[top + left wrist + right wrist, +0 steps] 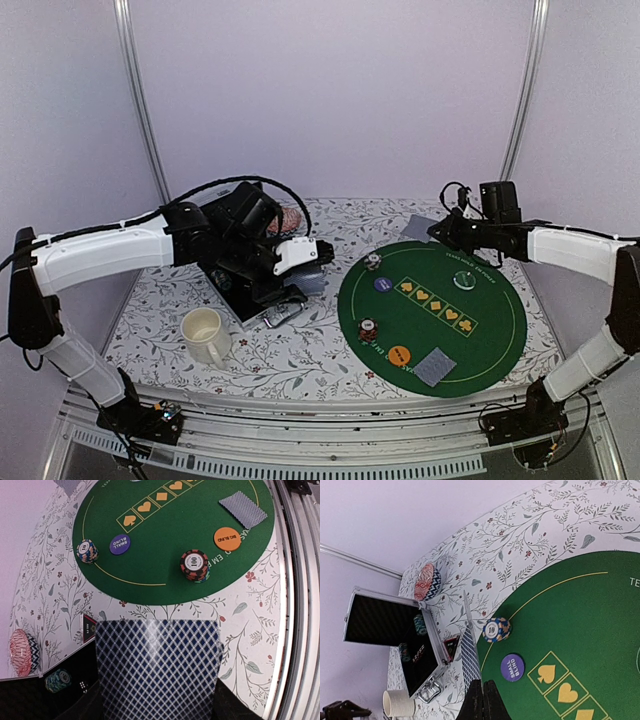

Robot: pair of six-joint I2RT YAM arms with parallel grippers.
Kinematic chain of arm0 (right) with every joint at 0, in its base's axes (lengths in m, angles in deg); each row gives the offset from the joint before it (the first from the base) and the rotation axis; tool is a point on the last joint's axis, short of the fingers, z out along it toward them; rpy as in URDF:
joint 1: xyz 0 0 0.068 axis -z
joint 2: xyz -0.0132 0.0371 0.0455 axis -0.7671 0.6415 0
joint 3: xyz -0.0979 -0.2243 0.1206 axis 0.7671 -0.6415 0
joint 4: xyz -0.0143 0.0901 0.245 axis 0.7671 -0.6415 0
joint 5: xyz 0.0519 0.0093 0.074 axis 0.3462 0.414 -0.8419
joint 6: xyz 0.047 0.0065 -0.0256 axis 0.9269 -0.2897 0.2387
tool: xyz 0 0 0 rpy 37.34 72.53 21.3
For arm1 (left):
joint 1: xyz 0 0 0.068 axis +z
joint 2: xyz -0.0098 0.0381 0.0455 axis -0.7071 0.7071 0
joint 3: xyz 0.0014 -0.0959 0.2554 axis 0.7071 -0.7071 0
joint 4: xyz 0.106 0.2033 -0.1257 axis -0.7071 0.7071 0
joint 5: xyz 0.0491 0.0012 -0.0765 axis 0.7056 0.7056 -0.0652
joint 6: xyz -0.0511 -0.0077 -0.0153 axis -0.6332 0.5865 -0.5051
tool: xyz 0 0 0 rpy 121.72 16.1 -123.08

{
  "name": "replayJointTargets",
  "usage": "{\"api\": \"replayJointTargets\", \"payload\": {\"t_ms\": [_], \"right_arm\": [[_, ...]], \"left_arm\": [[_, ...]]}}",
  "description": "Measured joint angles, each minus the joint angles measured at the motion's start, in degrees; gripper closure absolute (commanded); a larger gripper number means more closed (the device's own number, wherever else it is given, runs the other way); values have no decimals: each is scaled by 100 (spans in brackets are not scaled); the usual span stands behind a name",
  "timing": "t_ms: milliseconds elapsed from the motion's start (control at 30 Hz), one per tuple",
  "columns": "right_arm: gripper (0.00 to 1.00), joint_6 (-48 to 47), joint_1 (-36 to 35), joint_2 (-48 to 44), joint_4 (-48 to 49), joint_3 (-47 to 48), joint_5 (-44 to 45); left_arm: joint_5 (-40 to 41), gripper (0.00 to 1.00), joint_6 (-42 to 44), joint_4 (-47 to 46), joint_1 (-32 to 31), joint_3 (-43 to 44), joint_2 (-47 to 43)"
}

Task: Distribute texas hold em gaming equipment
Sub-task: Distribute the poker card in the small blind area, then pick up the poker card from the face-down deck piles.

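**Left arm grips cards beside the mat, right pinched shut**

I see the round green mat (500, 340) right of the left arm. My left gripper (158, 707) clamps blue diamond-backed cards (157, 665), which fill the lower middle of its wrist view, just short of the mat's edge. On the felt beyond lie a small card pile (242, 508), a black-red chip stack (194, 564), a blue-white chip stack (87, 551), an orange disc (227, 538) and a purple disc (120, 544). My right gripper (482, 700) is pressed closed over the mat's far side, near the purple disc.
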Motion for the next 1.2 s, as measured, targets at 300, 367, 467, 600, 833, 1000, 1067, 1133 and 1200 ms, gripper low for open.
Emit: {"api": "replayJointTargets", "payload": {"t_ms": [300, 367, 467, 600, 833, 1000, 1067, 1133, 1200], "right_arm": [[98, 627, 66, 2723, 1099, 1001, -116], [98, 758, 66, 3115, 1211, 1196, -122], [92, 925, 66, 3530, 1292, 1425, -136], [59, 1099, 66, 3724, 1346, 1504, -164], [22, 1167, 66, 3327, 1403, 942, 140], [1, 866, 33, 2317, 1005, 566, 678], [1, 514, -57, 1886, 876, 575, 879], [1, -28, -313, 1397, 734, 603, 1104], [1, -597, -721, 986, 726, 651, 997]], "left_arm": [[4, 40, -66, -4, 0, -131, -146], [7, 40, -70, -4, 0, -142, -170], [9, 40, -83, -4, 0, -157, -201], [9, 40, -83, -7, 0, -162, -205], [0, 40, -81, -7, 0, -160, -205], [-4, 40, -79, -7, 0, -160, -203], [-7, 40, -79, -7, 0, -160, -203], [-9, 40, -79, -7, 0, -160, -201], [-20, 40, -79, -7, 0, -160, -201]]}}
